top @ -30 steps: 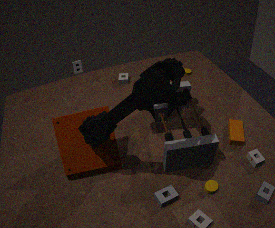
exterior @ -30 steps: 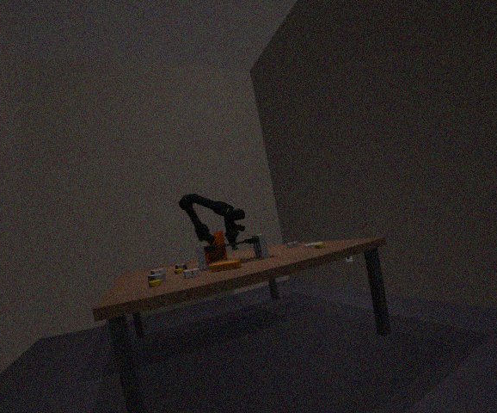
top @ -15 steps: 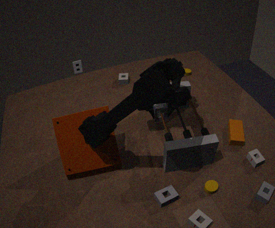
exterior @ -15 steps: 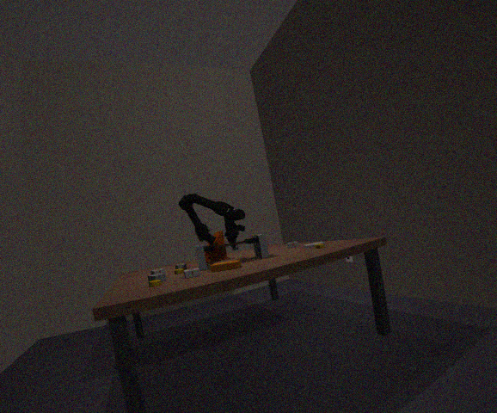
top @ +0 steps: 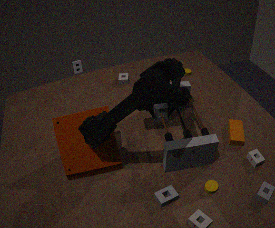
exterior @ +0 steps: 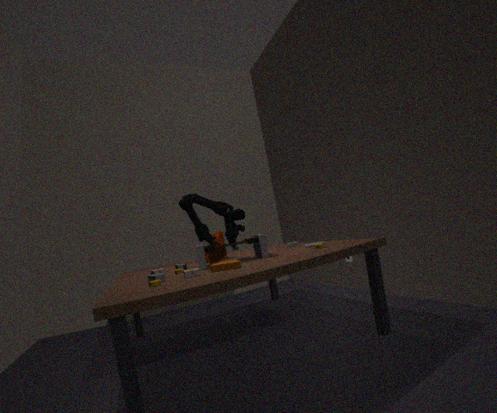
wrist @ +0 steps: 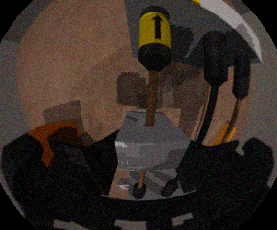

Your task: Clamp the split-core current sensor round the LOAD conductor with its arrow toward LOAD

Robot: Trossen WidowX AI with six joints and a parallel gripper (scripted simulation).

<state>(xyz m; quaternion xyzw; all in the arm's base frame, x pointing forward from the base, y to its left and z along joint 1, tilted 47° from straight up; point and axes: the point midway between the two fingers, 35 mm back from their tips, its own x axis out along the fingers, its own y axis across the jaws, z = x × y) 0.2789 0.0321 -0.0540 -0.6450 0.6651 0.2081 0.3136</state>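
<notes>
The grey sensor [top: 157, 109] [wrist: 150, 155] sits around the leftmost copper conductor [top: 165, 125] [wrist: 152, 93], off the table; the rod enters one face and comes out the other. Its halves look closed; its latch and arrow cannot be made out. A yellow sleeve with a black arrow [wrist: 149, 40] is on that conductor, near the end block; no lettering is legible. My gripper [top: 162, 114] [exterior: 234, 247] [wrist: 145, 130] is open, with one finger close beside each side of the sensor. Whether they still touch it is too dark to tell.
A black conductor [top: 180, 118] [wrist: 210, 112] and another copper one run beside the sensor. A grey end block [top: 190, 156] stands in front, another [top: 185, 84] behind. An orange-yellow block [top: 236, 131], yellow discs and several pale blocks with square holes stand around.
</notes>
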